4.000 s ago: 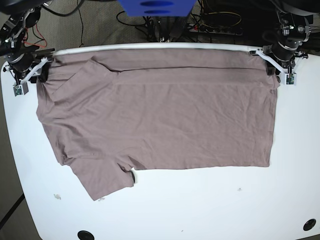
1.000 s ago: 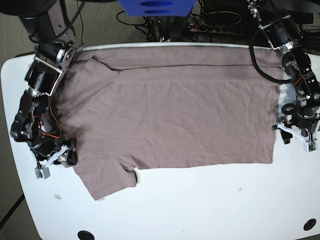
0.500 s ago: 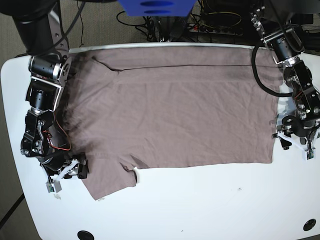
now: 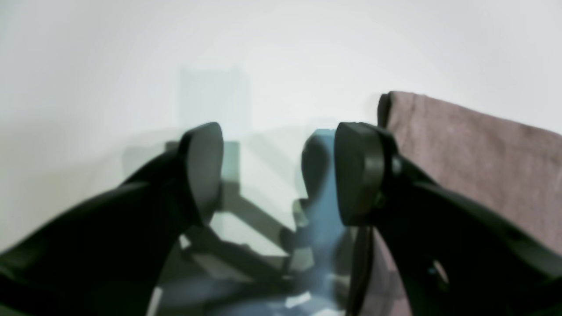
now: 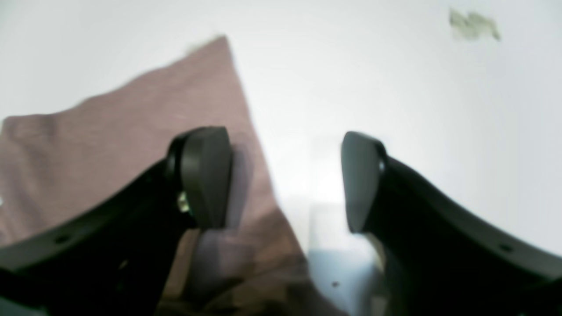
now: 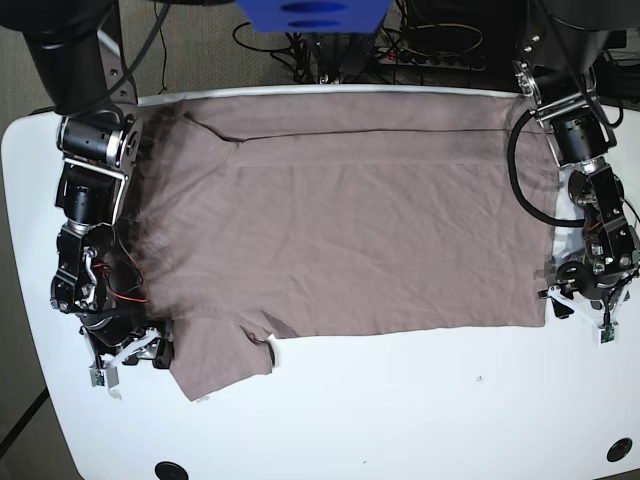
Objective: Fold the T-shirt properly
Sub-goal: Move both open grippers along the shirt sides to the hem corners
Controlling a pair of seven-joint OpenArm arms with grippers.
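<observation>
Because the T-shirt point(image 6: 340, 220) lies spread flat across the white table point(image 6: 420, 410), far edge along the table's back rim and a sleeve jutting toward the near left of the base view, both arms sit at its near corners, likely to lift that edge for a fold. The right gripper point(image 5: 285, 180) has its jaws spread, one finger over the sleeve's fabric and the other over bare table, straddling the edge without pinching it. The left gripper point(image 4: 276, 175) is also spread and empty, just beside the shirt's hem corner, one finger next to the cloth.

Compared with four seconds ago, both grippers have travelled from the far corners to the near ones; over the last second each has crept further forward along the shirt's sides. The shirt itself has barely shifted.
</observation>
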